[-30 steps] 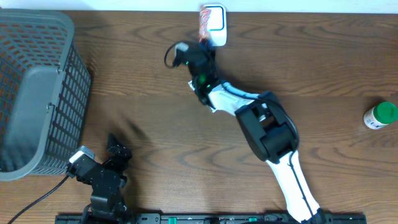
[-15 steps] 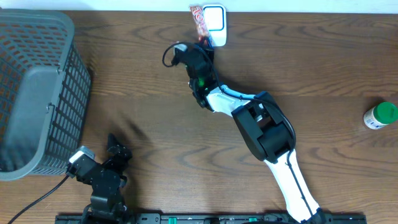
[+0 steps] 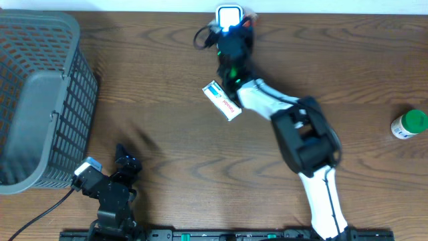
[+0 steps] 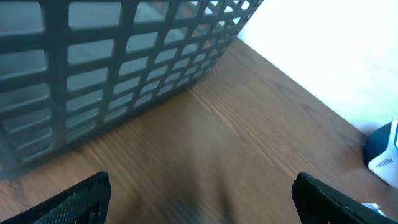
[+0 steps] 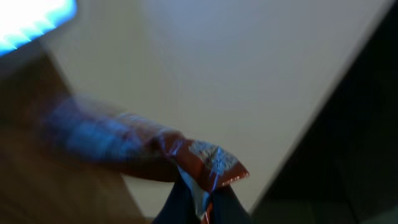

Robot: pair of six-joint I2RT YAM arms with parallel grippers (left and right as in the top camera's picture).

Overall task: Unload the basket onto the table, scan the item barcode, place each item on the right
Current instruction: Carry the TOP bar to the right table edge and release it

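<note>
At the table's far edge, my right gripper [image 3: 235, 30] sits right in front of the white scanner [image 3: 229, 15], whose face glows blue. It is shut on a red-orange snack packet [image 5: 208, 163], pinched by one crimped end between the dark fingers [image 5: 231, 205]. From overhead only a red sliver of the packet [image 3: 249, 18] shows beside the scanner. Blue scanner light [image 5: 31, 18] glows at the top left of the right wrist view. My left gripper [image 3: 124, 164] rests open near the front edge with nothing between its fingers [image 4: 68, 202].
A grey mesh basket [image 3: 40, 100] fills the left side and looms close in the left wrist view, basket [image 4: 124, 68]. A white-and-blue box [image 3: 222, 100] lies flat beside the right arm. A green-capped bottle [image 3: 409, 124] stands at the far right.
My right arm has swung to the right, carrying the packet from the scanner's left side across to its right. The white-and-blue box now shows on the table. The left arm is still.
</note>
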